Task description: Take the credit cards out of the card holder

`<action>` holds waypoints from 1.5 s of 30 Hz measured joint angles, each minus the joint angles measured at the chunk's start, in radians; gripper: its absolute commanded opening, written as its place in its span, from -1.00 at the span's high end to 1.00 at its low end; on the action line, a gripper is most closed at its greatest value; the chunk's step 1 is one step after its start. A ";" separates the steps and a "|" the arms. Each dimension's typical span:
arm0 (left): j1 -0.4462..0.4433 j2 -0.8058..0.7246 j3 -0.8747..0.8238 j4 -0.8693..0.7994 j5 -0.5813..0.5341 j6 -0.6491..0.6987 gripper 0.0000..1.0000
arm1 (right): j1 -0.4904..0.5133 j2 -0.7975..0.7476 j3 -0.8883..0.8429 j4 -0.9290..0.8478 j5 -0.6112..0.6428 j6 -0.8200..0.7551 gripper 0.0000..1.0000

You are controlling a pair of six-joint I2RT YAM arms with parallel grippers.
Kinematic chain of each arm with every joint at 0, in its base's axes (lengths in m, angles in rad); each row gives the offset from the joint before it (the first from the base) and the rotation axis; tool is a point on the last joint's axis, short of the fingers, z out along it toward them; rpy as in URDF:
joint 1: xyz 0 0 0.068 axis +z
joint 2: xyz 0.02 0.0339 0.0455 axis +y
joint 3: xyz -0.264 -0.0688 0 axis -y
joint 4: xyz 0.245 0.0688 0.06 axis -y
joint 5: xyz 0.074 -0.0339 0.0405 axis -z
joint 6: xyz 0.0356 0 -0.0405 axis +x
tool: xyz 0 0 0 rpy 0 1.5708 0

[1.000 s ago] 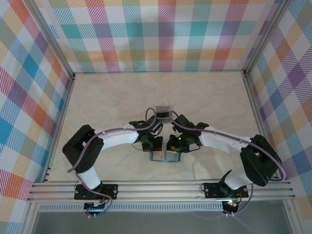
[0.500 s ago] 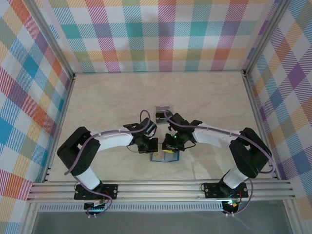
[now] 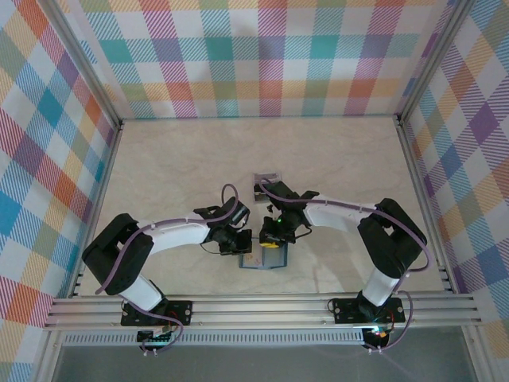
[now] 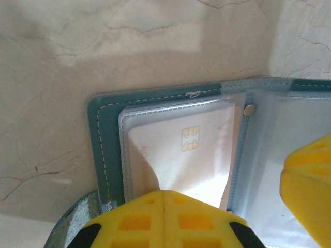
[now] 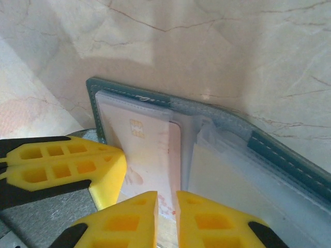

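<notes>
Yellow-fingered left gripper [image 4: 163, 219] pressed together, seemingly pinning open teal stitched card holder [image 4: 105, 155] on beige marble table [image 4: 103, 51]; right gripper [image 5: 166, 209] alongside, nearly closed, empty, pale chip credit card [image 5: 135, 139] just ahead, sleeved. Step: extraction; next likely needs a straight pull out

Beige marble-veined table [image 3: 342, 159], open teal card holder [image 3: 253, 262] lying flat near its front edge, small clear open box, dark inside, further back, apart from it.
</notes>
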 measured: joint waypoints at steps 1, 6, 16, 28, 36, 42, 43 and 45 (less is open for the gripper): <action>0.000 -0.002 0.000 -0.005 -0.002 -0.003 0.84 | 0.000 0.002 0.001 -0.006 0.003 -0.005 0.62; 0.000 -0.011 0.002 -0.039 -0.010 -0.010 0.81 | 0.008 0.007 0.001 -0.020 0.005 -0.016 0.59; 0.000 -0.016 0.024 -0.072 -0.021 -0.010 0.82 | 0.058 0.021 0.007 -0.015 -0.006 -0.011 0.58; 0.013 -0.015 0.024 -0.072 -0.027 -0.010 0.85 | 0.068 0.041 -0.002 -0.006 0.040 -0.015 0.59; 0.014 -0.009 0.014 -0.068 -0.027 -0.010 0.85 | 0.052 0.012 -0.087 0.097 0.039 -0.023 0.58; 0.014 -0.009 0.009 -0.068 -0.027 -0.010 0.85 | 0.040 -0.011 -0.146 0.191 0.006 -0.023 0.60; 0.014 -0.009 0.008 -0.068 -0.027 -0.010 0.86 | 0.039 -0.013 -0.154 0.203 0.002 -0.023 0.61; 0.014 -0.008 0.007 -0.067 -0.026 -0.010 0.86 | 0.039 -0.018 -0.169 0.230 -0.010 -0.023 0.63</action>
